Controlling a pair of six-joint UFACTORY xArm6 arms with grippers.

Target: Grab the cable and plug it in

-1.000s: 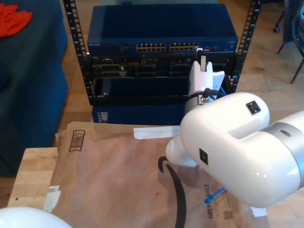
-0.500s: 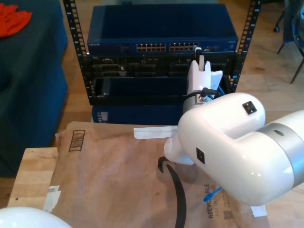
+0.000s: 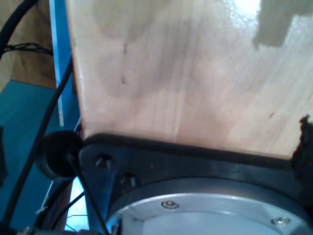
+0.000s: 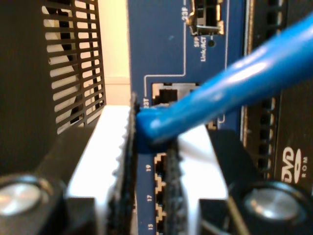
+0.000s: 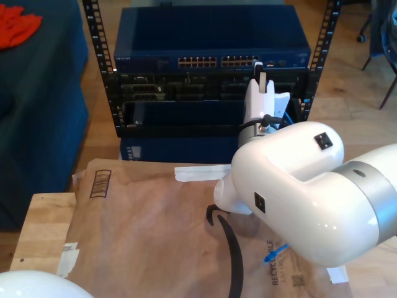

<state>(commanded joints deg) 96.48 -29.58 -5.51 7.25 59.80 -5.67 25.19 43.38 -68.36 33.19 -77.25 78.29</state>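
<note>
Insertion step in hand: second claw [image 4: 149, 161] clamped on the blue cable [image 4: 220, 93] just behind its plug, right before the switch [image 5: 211, 37] ports. Next: careful alignment, then straight push. First claw: open and empty.

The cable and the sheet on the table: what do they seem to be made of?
The cable: smooth, slightly glossy blue plastic or rubber jacket, judging by the soft highlights along it. The sheet: matte brown paper, probably kraft packaging, with creases, printed black marks and tape at its edges.
</note>
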